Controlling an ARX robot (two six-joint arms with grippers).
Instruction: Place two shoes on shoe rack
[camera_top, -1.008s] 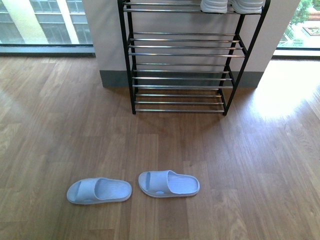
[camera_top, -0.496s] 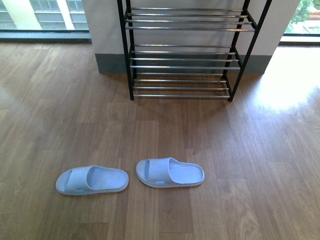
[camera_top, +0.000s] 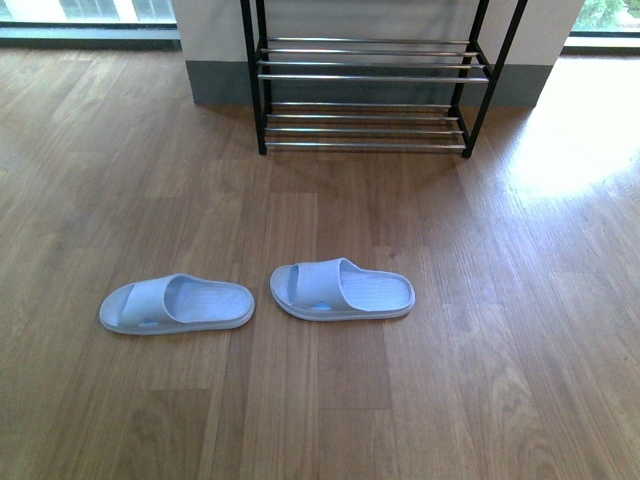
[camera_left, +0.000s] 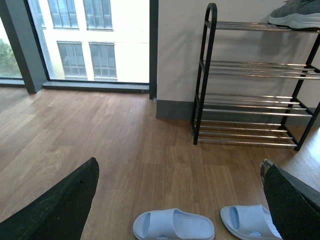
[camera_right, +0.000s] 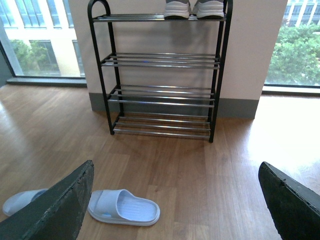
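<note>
Two pale blue slides lie side by side on the wooden floor, one to the left (camera_top: 176, 303) and one to the right (camera_top: 342, 290), well in front of the black shoe rack (camera_top: 365, 75). Neither gripper shows in the front view. My left gripper (camera_left: 178, 164) is open above the floor, with both slides (camera_left: 173, 225) (camera_left: 248, 222) below it. The rack (camera_left: 205, 75) carries a grey sneaker (camera_left: 297, 15) on its top tier. My right gripper (camera_right: 176, 166) is open too, empty, with one slide (camera_right: 124, 206) near its finger. Two grey sneakers (camera_right: 195, 8) stand on the rack's (camera_right: 162, 60) top tier.
The rack stands against a white wall with a grey skirting (camera_top: 220, 85). Floor-height windows (camera_left: 95, 40) flank the wall on both sides. A bright sunlit patch (camera_top: 570, 140) lies on the floor right of the rack.
The front view has tipped downward: rack and slides have shifted up in the picture, and the top tier with the sneakers has left it. The slides lie as before.
</note>
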